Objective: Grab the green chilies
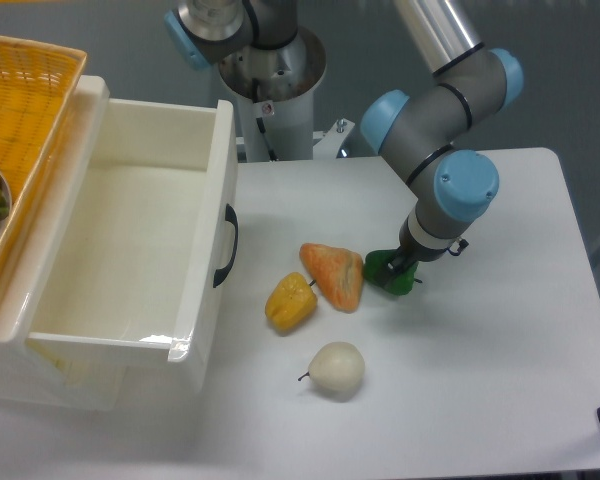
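Your gripper (401,266) sits low over the green chilies (388,274), which lie on the white surface (500,340) just right of the orange piece (335,274). The fingers reach down onto the chilies; whether they are clamped cannot be told. A yellow pepper (290,301) and a pale round fruit (337,369) lie nearby, beside the white bin (205,290).
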Controlling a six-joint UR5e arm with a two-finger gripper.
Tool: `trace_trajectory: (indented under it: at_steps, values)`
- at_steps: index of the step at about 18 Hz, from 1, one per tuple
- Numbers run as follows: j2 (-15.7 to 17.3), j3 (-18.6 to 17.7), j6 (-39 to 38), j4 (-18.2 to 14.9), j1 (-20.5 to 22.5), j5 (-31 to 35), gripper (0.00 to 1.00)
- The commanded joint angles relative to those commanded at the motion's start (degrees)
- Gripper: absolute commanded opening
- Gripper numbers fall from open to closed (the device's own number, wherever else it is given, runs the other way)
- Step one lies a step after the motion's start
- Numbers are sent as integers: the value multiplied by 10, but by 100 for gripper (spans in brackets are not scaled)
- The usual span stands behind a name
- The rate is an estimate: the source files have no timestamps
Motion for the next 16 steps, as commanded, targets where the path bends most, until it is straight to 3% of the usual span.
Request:
trace_trajectory:
  at_steps: [5, 16]
  values:
    - [-15, 3, -19, -1, -1, 14, 100]
    - [-14, -3, -63, -2, -1, 18, 100]
